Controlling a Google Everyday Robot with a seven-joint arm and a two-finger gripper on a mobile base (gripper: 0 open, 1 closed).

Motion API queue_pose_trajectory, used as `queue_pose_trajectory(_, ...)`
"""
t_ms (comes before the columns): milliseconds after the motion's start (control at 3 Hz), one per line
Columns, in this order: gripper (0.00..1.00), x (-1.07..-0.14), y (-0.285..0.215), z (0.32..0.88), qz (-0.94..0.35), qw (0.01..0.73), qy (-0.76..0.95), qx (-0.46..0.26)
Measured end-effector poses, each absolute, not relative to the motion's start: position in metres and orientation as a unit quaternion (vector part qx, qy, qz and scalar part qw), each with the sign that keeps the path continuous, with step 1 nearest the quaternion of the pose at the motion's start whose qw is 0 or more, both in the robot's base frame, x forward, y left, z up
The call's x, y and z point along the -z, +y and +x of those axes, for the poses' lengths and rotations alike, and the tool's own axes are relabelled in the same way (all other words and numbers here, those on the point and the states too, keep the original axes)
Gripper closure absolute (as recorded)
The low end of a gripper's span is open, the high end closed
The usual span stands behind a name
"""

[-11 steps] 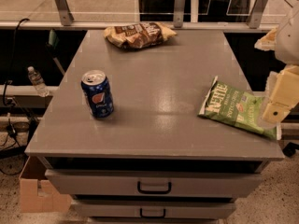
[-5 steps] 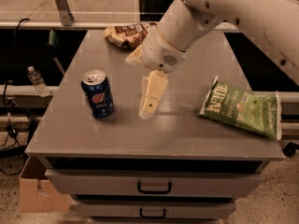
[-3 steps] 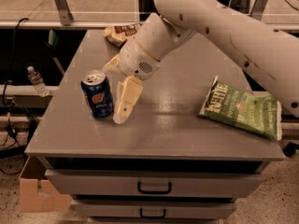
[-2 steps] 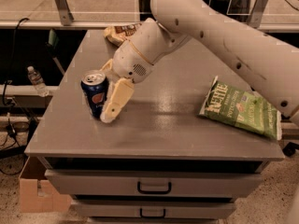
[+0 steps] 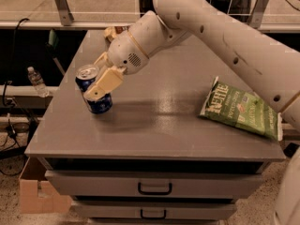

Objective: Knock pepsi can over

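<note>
At 9 o'clock on the counter [image 5: 154, 125], the pepsi can [image 5: 98, 104] stands tilted, its silver top leaning toward 10 o'clock. The claw [image 5: 99, 84] rests against the can's upper body from the 3 o'clock side; it is partly open. A green chip bag [image 5: 239, 109] lies flat at 3 o'clock.

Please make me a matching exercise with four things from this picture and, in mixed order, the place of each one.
1 pepsi can
2 gripper
3 green chip bag
4 water bottle

A lying flat on the table, right in view
B beyond the table's left edge, lower down
C against the can's side
D on the table, left in view

Pairs: 1-D, 2-C, 3-A, 4-B
</note>
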State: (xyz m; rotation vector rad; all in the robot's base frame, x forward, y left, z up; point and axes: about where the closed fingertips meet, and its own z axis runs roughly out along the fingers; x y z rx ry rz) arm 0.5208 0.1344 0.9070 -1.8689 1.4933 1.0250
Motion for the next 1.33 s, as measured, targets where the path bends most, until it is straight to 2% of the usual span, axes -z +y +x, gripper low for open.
queue_pose_trajectory(333,0.88,-0.937,0.124,0.547,-0.669,0.295,0.566,-0.381)
queue_pose_trajectory(667,1.00,-0.968,0.103,0.577,-0.679,0.311,0.583,-0.319)
queue_pose_trajectory(1333,1.00,-0.947,0.055,0.612,-0.750,0.251,0.604,-0.103)
